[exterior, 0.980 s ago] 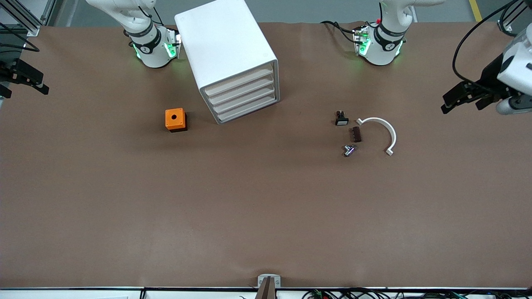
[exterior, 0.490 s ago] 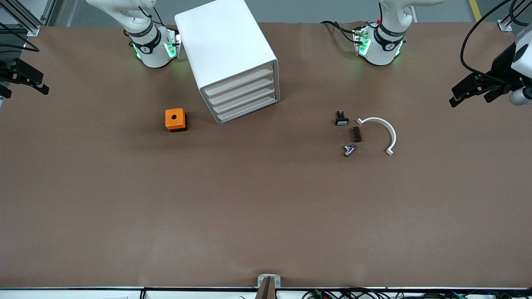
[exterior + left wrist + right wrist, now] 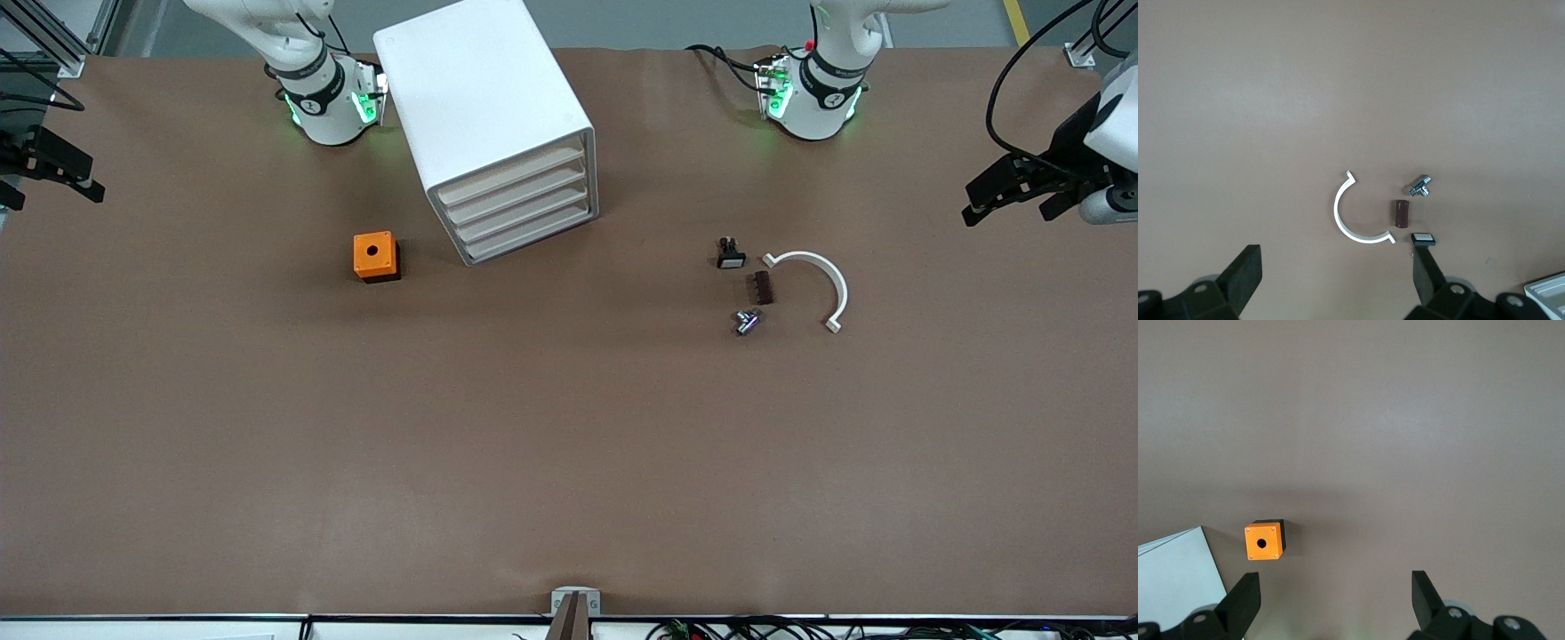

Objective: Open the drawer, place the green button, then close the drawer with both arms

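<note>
The white cabinet stands between the two arm bases with four drawers, all pushed in. The drawer is third from its top. The button, tiny with a shiny cap and a bluish body, lies on its side on the table toward the left arm's end, also in the left wrist view. My left gripper hangs open and empty over the table's edge at the left arm's end. My right gripper hangs open and empty over the edge at the right arm's end.
An orange cube with a hole sits beside the cabinet toward the right arm's end. Beside the button lie a black switch with a white face, a small brown block and a white half-ring.
The left gripper has drawn back toward its end of the table and risen a little, mostly in the first half second. The right gripper has not moved.
</note>
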Controlling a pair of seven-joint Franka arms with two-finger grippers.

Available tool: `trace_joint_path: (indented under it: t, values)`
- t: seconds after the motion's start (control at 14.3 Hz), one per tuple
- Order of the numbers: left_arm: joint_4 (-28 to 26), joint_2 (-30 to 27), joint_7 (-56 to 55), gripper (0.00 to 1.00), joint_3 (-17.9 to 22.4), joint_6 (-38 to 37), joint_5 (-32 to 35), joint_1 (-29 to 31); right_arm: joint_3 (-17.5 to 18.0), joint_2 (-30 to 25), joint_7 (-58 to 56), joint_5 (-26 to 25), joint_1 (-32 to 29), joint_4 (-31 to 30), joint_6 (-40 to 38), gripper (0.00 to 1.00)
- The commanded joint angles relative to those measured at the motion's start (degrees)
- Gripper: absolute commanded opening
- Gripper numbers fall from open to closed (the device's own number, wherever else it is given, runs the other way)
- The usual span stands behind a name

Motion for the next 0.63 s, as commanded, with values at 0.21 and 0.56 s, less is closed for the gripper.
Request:
trace_joint_path:
  t: [0.21,0.56]
  values:
    - [0.96,-0.83,1.58,1.0,-0.83,-2.68,1.32,-0.11,0.36,-1.22,-0.09,-0.3,-0.3,-0.9,0.15,1.0]
    - [2.63,0.05,1.84,1.0,-0.93,-2.6,1.32,0.24,0.45,-1.22,-0.09,-0.3,-0.3,-0.9,0.07,1.0]
